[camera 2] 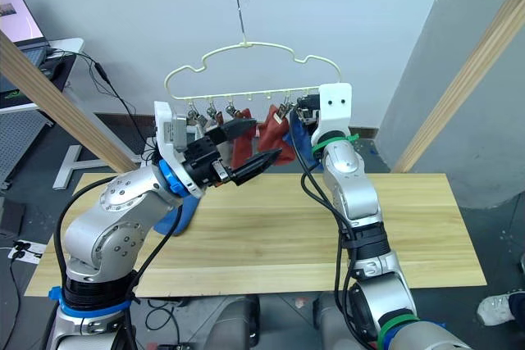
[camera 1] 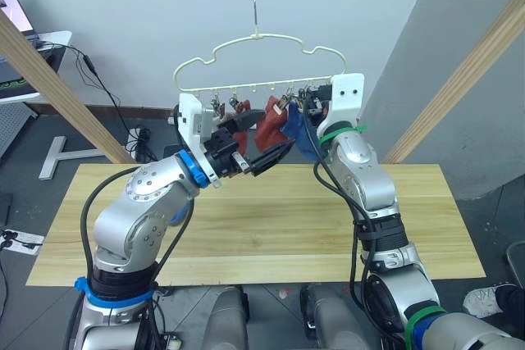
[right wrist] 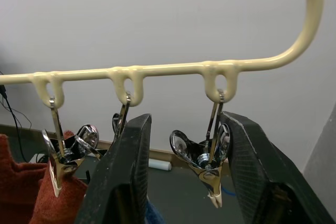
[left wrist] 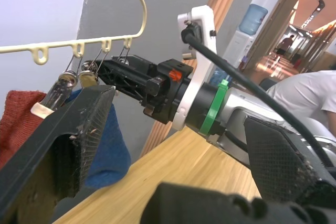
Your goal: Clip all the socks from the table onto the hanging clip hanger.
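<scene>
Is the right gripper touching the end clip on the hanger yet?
Cannot tell. In the right wrist view the right gripper's open fingers straddle the end clip; one finger's edge meets the clip in the picture, but contact is unclear.

Both arms raised, elbows bent. Left gripper (camera 1: 261, 143) at wrist's 3 o'clock, fingers (left wrist: 63, 145) spread wide, nothing btwn. Right gripper (right wrist: 181, 182) points up to 11 o'clock, jaws apart, w/ gap btwn.
</scene>
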You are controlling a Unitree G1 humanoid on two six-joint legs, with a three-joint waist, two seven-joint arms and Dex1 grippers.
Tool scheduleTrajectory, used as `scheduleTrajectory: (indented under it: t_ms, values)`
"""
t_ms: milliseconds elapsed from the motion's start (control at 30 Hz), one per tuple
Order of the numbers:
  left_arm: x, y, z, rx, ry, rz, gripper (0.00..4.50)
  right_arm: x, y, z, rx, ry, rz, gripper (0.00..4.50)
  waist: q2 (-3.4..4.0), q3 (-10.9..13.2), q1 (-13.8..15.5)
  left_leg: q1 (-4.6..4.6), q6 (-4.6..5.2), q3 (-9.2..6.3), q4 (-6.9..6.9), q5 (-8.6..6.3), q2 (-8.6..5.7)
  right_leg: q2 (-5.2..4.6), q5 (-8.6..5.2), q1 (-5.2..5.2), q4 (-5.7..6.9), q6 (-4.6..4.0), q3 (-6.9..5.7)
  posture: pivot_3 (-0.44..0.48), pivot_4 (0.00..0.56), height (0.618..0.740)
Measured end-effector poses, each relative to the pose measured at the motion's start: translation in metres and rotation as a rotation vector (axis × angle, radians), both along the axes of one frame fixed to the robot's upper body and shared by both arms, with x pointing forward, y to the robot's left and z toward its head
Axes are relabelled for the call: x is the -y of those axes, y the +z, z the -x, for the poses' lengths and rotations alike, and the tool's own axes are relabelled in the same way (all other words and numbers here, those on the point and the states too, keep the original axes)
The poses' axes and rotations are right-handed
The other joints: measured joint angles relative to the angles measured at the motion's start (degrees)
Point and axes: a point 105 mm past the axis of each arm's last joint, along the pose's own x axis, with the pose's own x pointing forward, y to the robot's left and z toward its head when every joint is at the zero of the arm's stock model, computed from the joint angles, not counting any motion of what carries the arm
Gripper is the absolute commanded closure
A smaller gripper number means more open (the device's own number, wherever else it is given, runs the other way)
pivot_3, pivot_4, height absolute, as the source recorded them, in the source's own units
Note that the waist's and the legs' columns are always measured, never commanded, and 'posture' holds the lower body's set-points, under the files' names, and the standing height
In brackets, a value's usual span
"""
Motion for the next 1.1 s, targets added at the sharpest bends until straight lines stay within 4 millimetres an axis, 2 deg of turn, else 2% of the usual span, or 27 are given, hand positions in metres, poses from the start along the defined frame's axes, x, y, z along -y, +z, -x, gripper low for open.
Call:
scheduleTrajectory:
  t_ms: [233, 333, 400, 500, 667, 767, 833, 900, 1033, 1100]
  values:
    - [0.0, 0.001, 0.0, -0.004, -0.003, 0.01, 0.0, 0.002, -0.002, -0.001, -0.007, -0.004, -0.002, 2.36, 0.0, 0.0, 0.0, 0.0, 0.0, 0.0, 0.0, 0.0, 0.0, 0.0, 0.0, 0.0, 0.0, 0.0, 0.0, -0.008, 0.227, 0.74]
    - [0.0, 0.001, 0.0, -0.005, 0.003, 0.015, 0.0, 0.002, -0.002, -0.001, -0.007, -0.002, -0.003, 3.04, 0.0, 0.0, 0.0, 0.0, 0.0, 0.0, 0.0, 0.0, 0.0, 0.0, 0.0, 0.0, 0.0, 0.0, 0.0, -0.006, 0.228, 0.74]
    - [0.0, 0.002, 0.0, -0.005, 0.002, 0.016, 0.0, 0.001, -0.002, -0.002, -0.007, 0.002, -0.001, 3.7, 0.0, 0.0, 0.0, 0.0, 0.0, 0.0, 0.0, 0.0, 0.0, 0.0, 0.0, 0.0, 0.01, 0.0, 0.0, -0.006, 0.228, 0.74]
    - [0.0, 0.002, 0.0, -0.005, 0.003, 0.017, 0.0, 0.003, 0.0, -0.002, 0.006, 0.001, 0.001, 4.42, 0.0, 0.0, 0.0, 0.0, 0.0, 0.0, 0.0, 0.0, 0.0, 0.0, 0.0, 0.0, 0.0, 0.0, 0.0, -0.007, 0.227, 0.74]
    - [0.0, 0.0, 0.0, -0.011, 0.005, 0.019, 0.0, 0.008, 0.001, -0.003, 0.014, -0.006, 0.013, 4.48, 0.0, 0.0, 0.0, 0.0, 0.0, 0.0, 0.01, 0.0, 0.0, 0.0, 0.0, 0.0, 0.0, 0.0, 0.0, -0.014, 0.229, 0.74]
    - [-0.003, -0.008, -0.001, -0.035, 0.023, 0.017, 0.0, 0.01, 0.001, -0.003, 0.015, 0.003, 0.026, 4.48, 0.0, 0.0, 0.0, 0.0, 0.0, 0.01, 0.01, 0.0, 0.0, 0.0, 0.0, 0.0, 0.0, 0.0, 0.01, -0.02, 0.23, 0.74]
    - [-0.012, -0.021, -0.005, -0.071, 0.094, 0.0, 0.0, 0.011, -0.001, -0.004, -0.004, 0.032, 0.056, 4.48, 0.0, 0.0, 0.0, 0.03, 0.0, 0.03, 0.01, 0.0, 0.0, 0.0, 0.0, 0.02, 0.0, 0.0, 0.04, -0.025, 0.231, 0.74]
    - [-0.027, -0.044, -0.012, -0.133, 0.183, -0.041, 0.0, 0.014, -0.001, -0.004, -0.025, 0.069, 0.08, 4.48, 0.0, 0.0, -0.1, 0.08, 0.01, 0.04, 0.01, 0.0, 0.01, 0.0, 0.0, 0.03, 0.02, -0.01, 0.04, -0.038, 0.235, 0.74]
    - [-0.088, -0.111, -0.021, -0.264, 0.411, -0.194, 0.0, 0.022, 0.005, -0.004, -0.092, 0.144, 0.09, 4.48, 0.01, 0.0, -0.1, 0.19, 0.01, 0.06, -0.02, -0.01, 0.05, 0.02, -0.01, 0.05, 0.06, -0.04, 0.02, -0.054, 0.236, 0.74]
    - [-0.115, -0.133, -0.025, -0.296, 0.494, -0.249, 0.0, 0.028, 0.006, -0.003, -0.122, 0.158, 0.083, 4.48, 0.01, 0.0, 0.0, 0.19, 0.01, 0.06, -0.01, -0.01, 0.05, 0.01, -0.01, 0.06, 0.06, -0.05, 0.02, -0.053, 0.237, 0.74]
